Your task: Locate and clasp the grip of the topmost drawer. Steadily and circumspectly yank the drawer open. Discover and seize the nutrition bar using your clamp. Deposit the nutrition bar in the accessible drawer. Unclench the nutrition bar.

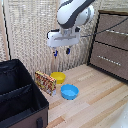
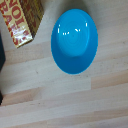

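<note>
The end effector (image 1: pixel 61 51) hangs with its fingers apart and empty above the blue bowl (image 1: pixel 69 91), while the nutrition bar (image 1: pixel 45 82) leans against the black case (image 1: pixel 20 95) and the topmost drawer (image 1: pixel 114 23) looks closed, so the handle probably comes first.

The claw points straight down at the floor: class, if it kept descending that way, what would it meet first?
Probably the blue bowl: the wrist view is centred near it, and in the exterior view the claw hangs above that area. Depth is unclear; it could land on bare wooden floor beside it.
</note>
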{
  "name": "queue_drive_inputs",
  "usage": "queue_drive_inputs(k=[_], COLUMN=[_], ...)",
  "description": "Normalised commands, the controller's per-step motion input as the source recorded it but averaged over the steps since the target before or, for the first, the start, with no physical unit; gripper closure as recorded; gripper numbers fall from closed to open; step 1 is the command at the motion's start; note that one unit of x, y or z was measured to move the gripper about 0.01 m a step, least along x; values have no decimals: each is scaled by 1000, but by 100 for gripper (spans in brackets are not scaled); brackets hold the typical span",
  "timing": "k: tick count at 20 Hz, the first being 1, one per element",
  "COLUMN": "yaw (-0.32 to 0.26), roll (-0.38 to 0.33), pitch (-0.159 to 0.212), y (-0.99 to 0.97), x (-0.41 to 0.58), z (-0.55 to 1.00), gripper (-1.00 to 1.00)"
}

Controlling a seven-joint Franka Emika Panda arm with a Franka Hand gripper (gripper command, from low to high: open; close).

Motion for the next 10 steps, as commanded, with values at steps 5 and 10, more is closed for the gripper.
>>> queue_drive_inputs(k=[5,10], yaw=[137,136], roll=[-204,-224], pitch=[-15,-14], y=[-87,-84], x=[130,92], z=[404,345], gripper=[-100,-100])
